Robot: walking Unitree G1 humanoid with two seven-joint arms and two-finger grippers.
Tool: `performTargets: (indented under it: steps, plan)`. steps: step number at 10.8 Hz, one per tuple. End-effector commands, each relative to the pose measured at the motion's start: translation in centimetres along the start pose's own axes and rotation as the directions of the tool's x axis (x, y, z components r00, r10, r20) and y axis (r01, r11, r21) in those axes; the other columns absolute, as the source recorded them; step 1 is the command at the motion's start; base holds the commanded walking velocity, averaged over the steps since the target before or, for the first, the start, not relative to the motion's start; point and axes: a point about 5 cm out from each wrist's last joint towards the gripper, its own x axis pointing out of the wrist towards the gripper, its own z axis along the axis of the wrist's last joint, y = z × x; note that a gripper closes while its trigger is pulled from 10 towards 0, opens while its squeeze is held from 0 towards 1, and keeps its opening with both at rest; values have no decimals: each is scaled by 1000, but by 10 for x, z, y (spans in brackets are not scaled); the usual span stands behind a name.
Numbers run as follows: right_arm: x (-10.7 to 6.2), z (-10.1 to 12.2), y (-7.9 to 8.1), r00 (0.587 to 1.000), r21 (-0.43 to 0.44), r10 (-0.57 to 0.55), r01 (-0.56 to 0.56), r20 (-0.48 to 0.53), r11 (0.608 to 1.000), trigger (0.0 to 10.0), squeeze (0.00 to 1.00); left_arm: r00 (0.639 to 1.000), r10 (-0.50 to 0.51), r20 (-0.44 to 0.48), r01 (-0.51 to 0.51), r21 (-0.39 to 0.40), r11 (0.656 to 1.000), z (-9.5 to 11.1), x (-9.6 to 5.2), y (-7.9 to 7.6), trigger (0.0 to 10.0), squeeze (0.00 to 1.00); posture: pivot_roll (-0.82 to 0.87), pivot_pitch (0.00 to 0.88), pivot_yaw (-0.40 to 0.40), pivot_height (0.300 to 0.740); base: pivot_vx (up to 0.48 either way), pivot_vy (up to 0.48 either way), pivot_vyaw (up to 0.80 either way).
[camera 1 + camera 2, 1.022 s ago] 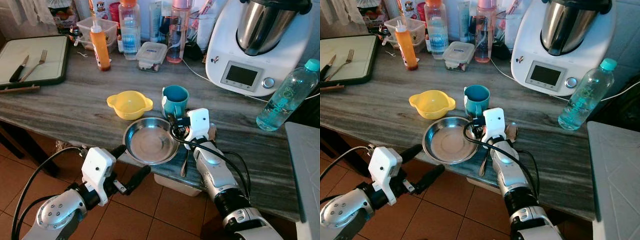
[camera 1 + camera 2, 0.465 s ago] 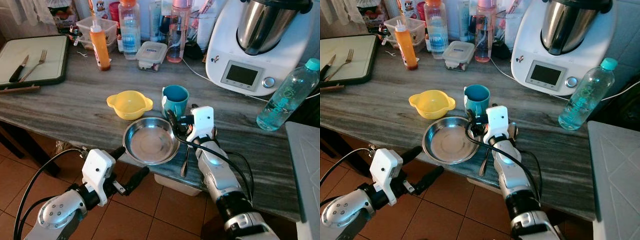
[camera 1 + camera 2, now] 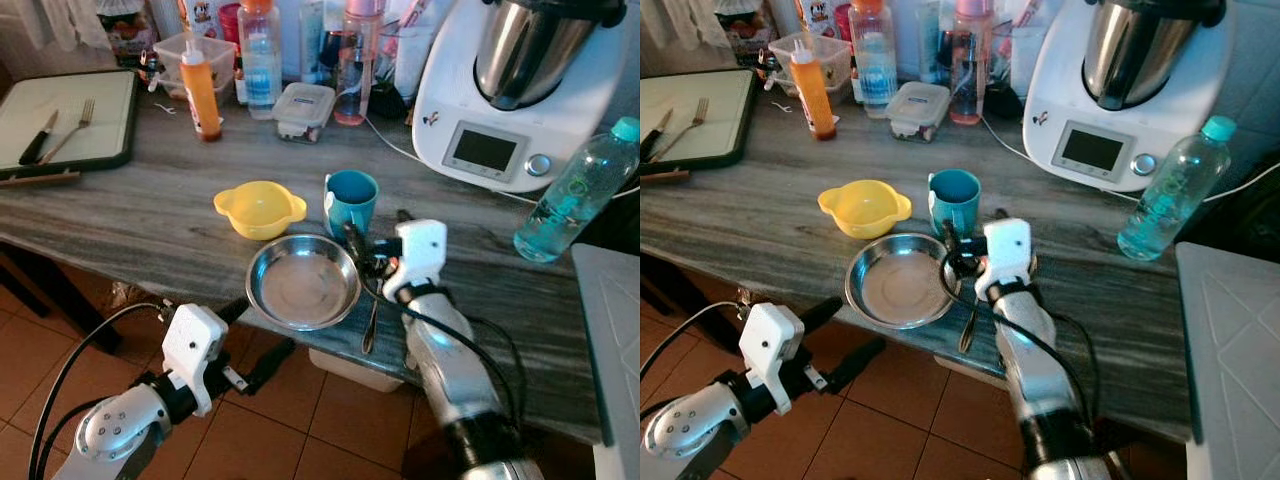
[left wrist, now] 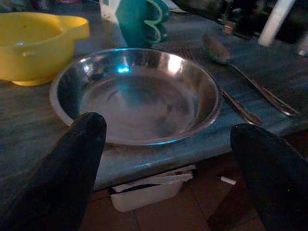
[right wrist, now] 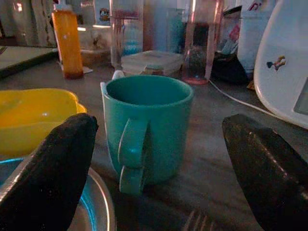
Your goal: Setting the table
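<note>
A food processor (image 3: 510, 90) and plastic bottle (image 3: 572, 192) stand at 1 to 2 o'clock on the worktop (image 3: 120, 205), with a yellow bowl (image 3: 259, 208) at 10 o'clock of the steel plate (image 3: 302, 283). The plate, shallow and shiny, lies at the near worktop edge; a teal mug (image 3: 351, 201) stands at its 1 o'clock, cutlery (image 3: 371, 320) at its 3 o'clock. The right gripper (image 3: 372, 250), jaws released, faces the mug; the left gripper (image 3: 255, 335), jaws released, hangs just off the edge at 7 o'clock.

Both grippers (image 3: 258, 335) (image 3: 375, 238) spread wide
</note>
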Motion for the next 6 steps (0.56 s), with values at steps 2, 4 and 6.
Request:
performTargets:
  steps: [2, 4, 6]
  plan:
    - [-14, 5, -4, 1000, -9, -3, 3, -3, 1000, 10000, 1000, 998, 61, 35, -61, 5, 998, 12, -1, 7, 10000, 0, 191, 72, -38, 740, 0, 0, 0]
    - [-38, 2, -11, 999, -6, 0, 0, -41, 1000, 10000, 1000, 992, 100, 73, -101, 7, 995, 20, 1, 12, 10000, 0, 184, 55, -42, 740, 0, 0, 0]
    - [-49, 3, -14, 998, -4, -4, 4, -65, 1000, 10000, 1000, 978, 168, 119, -170, 0, 985, 29, 5, 19, 10000, 0, 176, 38, -45, 740, 0, 0, 0]
